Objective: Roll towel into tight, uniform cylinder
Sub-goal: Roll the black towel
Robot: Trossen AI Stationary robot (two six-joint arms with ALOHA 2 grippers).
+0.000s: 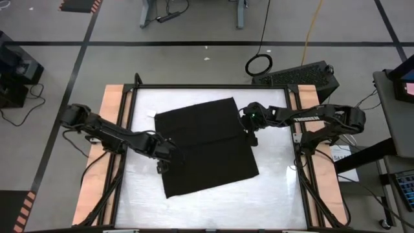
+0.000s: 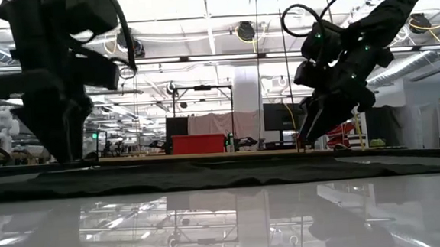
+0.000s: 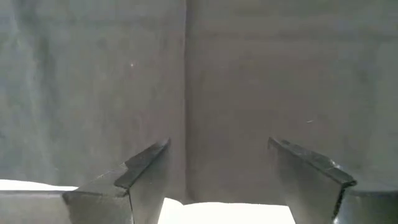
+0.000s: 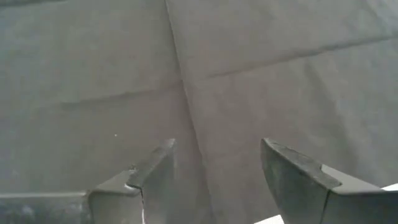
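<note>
1. Both of my grippers stand nearest the wrist cameras, each with its two dark fingers spread wide and nothing between them but cloth below.
2. Left gripper (image 3: pixel 217 180): open wide, holding nothing, poised over the towel's (image 1: pixel 206 146) edge on the left side of the tabletop (image 1: pixel 272 194); a strip of white tabletop shows just beneath the fingers (image 3: pixel 134 177), and a straight crease in the cloth runs away between them.
3. From above, my left gripper (image 1: pixel 162 165) sits at the towel's left edge, about midway along it, with the arm reaching in from the tabletop's left edge.
4. Right gripper (image 4: pixel 217 177): also open wide and empty, hovering over creased black cloth close to the towel's edge.
5. From above, my right gripper (image 1: pixel 251 137) is at the towel's right edge, about midway along it, the arm coming in from the tabletop's right edge.
6. Towel: spread flat and unrolled, lying slightly turned across the middle of the white tabletop, with fold lines crossing it.
7. At table height the towel (image 2: pixel 223 173) reads as a low dark band, my grippers standing just above it.
</note>
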